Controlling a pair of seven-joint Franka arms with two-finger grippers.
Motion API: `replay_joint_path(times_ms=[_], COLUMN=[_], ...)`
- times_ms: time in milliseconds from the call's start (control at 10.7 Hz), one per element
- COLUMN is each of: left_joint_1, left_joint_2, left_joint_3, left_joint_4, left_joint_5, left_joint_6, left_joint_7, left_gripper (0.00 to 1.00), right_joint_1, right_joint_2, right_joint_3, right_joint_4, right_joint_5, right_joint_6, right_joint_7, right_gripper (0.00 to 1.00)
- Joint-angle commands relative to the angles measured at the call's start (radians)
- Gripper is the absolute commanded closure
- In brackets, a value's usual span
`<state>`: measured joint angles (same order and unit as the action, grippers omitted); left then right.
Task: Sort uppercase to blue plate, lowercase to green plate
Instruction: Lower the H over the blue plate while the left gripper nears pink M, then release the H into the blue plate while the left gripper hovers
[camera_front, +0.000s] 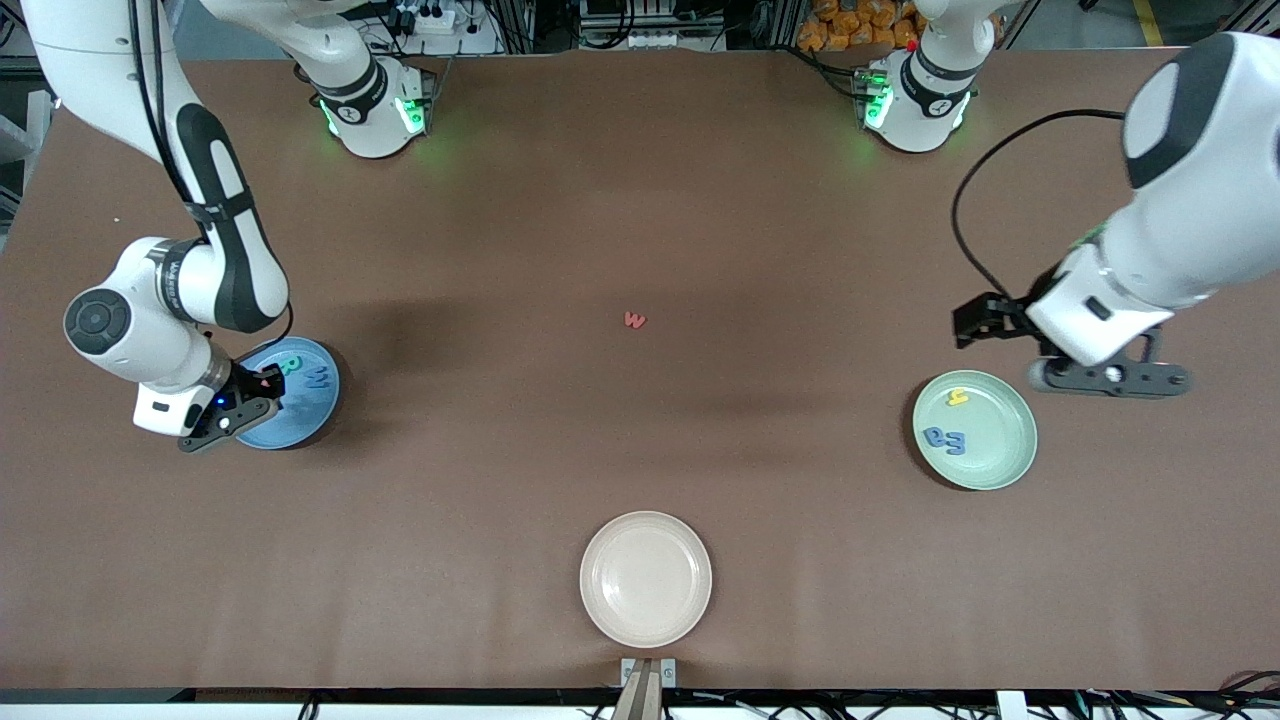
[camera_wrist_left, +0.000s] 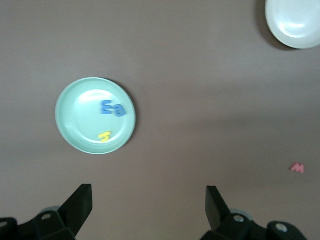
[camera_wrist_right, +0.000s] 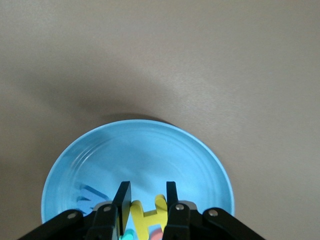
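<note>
Front view: my right gripper (camera_front: 262, 392) is low over the blue plate (camera_front: 305, 415), which sits toward the right arm's end of the table. A green R (camera_front: 288, 366) and a blue W (camera_front: 317, 379) lie in that plate, side by side. My left gripper (camera_front: 1062, 352) hangs above the table just beside the green plate (camera_front: 990, 465), at the left arm's end; that arm is moving. The green plate holds a yellow h (camera_front: 958, 397) and, nearer the camera, a blue m (camera_front: 937, 436) and a blue a (camera_front: 954, 441) touching each other. A red m (camera_front: 634, 320) lies alone mid-table, well apart from every plate. A cream plate (camera_front: 646, 578) sits near the camera edge, nothing in it. Left wrist view: my fingers (camera_wrist_left: 80, 202) stand wide apart, nothing between them; green plate with its three letters, the red m and part of the cream plate all show on the table below. Right wrist view: my fingers (camera_wrist_right: 123, 197) are clamped on a yellow H (camera_wrist_right: 146, 215), held over the blue plate. Blue W lies in the plate beside the fingers; bits of green and red show under the H, too hidden to identify.
</note>
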<state>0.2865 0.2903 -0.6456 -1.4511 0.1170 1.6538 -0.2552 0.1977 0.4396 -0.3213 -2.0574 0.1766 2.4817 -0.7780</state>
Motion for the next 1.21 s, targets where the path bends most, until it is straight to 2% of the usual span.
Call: replay_joint_path(times_ms=[0, 279, 373, 559, 745, 838, 1025, 1118], left_joint_1=[-0.087, -0.155, -0.220, -0.263, -0.360, -0.383, -0.446, -0.454], left_joint_2=[0.016, 0.058, 0.070, 0.110, 0.159, 0.185, 0.217, 0.222], left_joint_3=[-0.005, -0.008, -0.006, -0.006, -0.002, 0.000, 0.000, 0.000], left_joint_4=[-0.043, -0.155, -0.169, -0.189, -0.198, -0.192, -0.186, -0.184], left_joint_5=[-0.011, -0.017, -0.010, 0.030, 0.079, 0.163, 0.190, 0.190], left_joint_6=[0.065, 0.236, 0.260, 0.296, 0.300, 0.301, 0.331, 0.346], left_joint_7=[-0.121, -0.208, -0.229, -0.352, -0.421, -0.508, -0.568, -0.587], left_gripper=[0.00, 0.00, 0.00, 0.00, 0.00, 0.00, 0.00, 0.00], right_joint_1=[-0.006, -0.010, -0.012, -0.015, -0.018, -0.027, -0.026, -0.024], right_joint_2=[0.033, 0.059, 0.062, 0.065, 0.068, 0.068, 0.068, 0.067], right_joint_3=[0.010, 0.010, 0.010, 0.010, 0.010, 0.010, 0.010, 0.010], right_joint_4=[0.006, 0.014, 0.014, 0.013, 0.013, 0.013, 0.013, 0.014], right_joint_5=[0.089, 0.089, 0.089, 0.090, 0.090, 0.090, 0.090, 0.090], right_joint_6=[0.031, 0.059, 0.059, 0.059, 0.059, 0.057, 0.056, 0.049], right_joint_7=[-0.053, -0.070, -0.078, -0.080, -0.096, -0.099, -0.099, -0.096], right_gripper=[0.72, 0.71, 0.70, 0.63, 0.59, 0.50, 0.27, 0.25])
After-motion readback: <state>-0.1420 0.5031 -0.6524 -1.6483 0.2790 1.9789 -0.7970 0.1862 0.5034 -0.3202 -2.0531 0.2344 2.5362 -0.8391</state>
